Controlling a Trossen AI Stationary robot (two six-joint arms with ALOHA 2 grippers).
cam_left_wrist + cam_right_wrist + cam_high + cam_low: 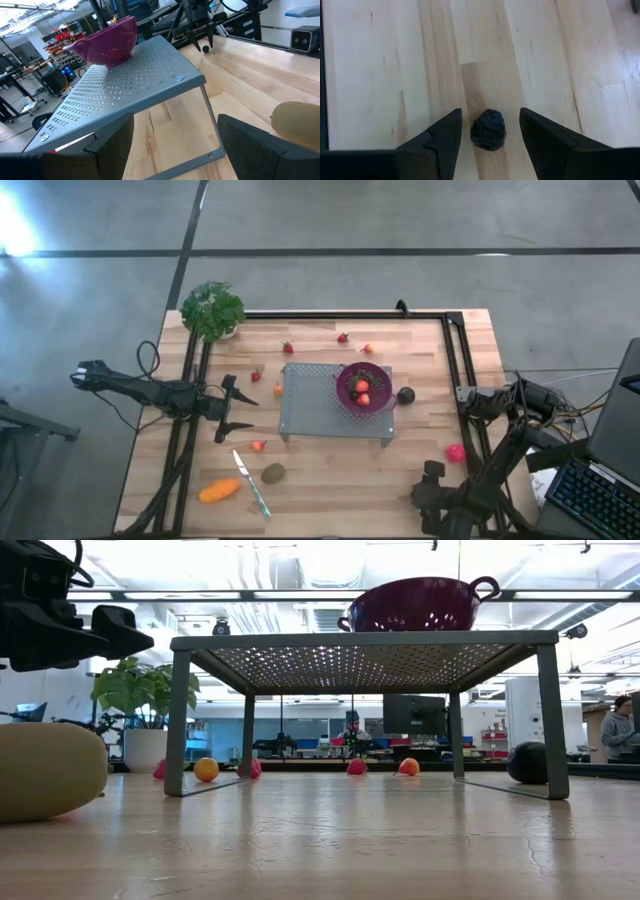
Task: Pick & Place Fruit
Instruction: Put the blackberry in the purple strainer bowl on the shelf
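**Q:** High view: why are the fruit spread about?
**A:** They lie loose on the bench (330, 470), awaiting collection. Some strawberries already sit in the colander (380, 402), which stands on the right end of the rack (305, 405) at mid-bench. This suggests the colander is the goal. The orange fruit (218, 491) and the kiwi (273, 473) lie near the front left corner, with a knife (252, 483) between them. The pink ball (456, 452) lies near the right edge. The dark fruit (405, 395) lies just right of the rack.

**Q:** And the left end effector (240, 407)?
**A:** It is released and empty, held level off the rack's left side, probably waiting.

**Q:** Low view?
**A:** The kiwi fills the left foreground as a dull brown-green oval. Small red and orange pieces dot the far edge beneath the rack.

**Q:** Left wrist view?
**A:** It looks along the perforated rack top to the colander. The dark fruit shows as a small ball on the bench beyond.

**Q:** Right wrist view?
**A:** The right end effector (490, 111) is released, with its fingers to either side of the dark fruit and touching nothing. Judged from this, it is lined up for a grasp. The fruit is round, near-black and knobbly, so it is likely to roll if nudged.
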